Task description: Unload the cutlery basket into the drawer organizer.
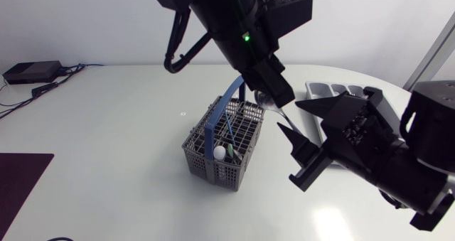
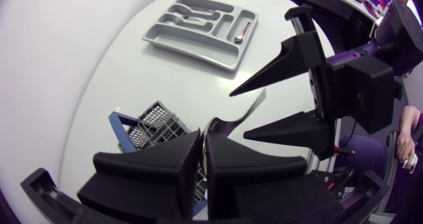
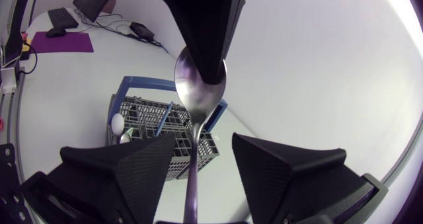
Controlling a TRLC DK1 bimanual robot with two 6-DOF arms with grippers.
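Grasping spoon (image 3: 198,95) by its bowl, left pincer (image 2: 203,138) above cutlery basket (image 1: 213,159), right pincer (image 3: 202,141) released around handle.

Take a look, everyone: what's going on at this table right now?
The left end effector is shut on a spoon, gripping its bowl and holding it clear of the basket. The right end effector is open, with the spoon's handle between its fingers, so this looks like a handover. A few pieces are in the basket, and the organizer already holds some cutlery.
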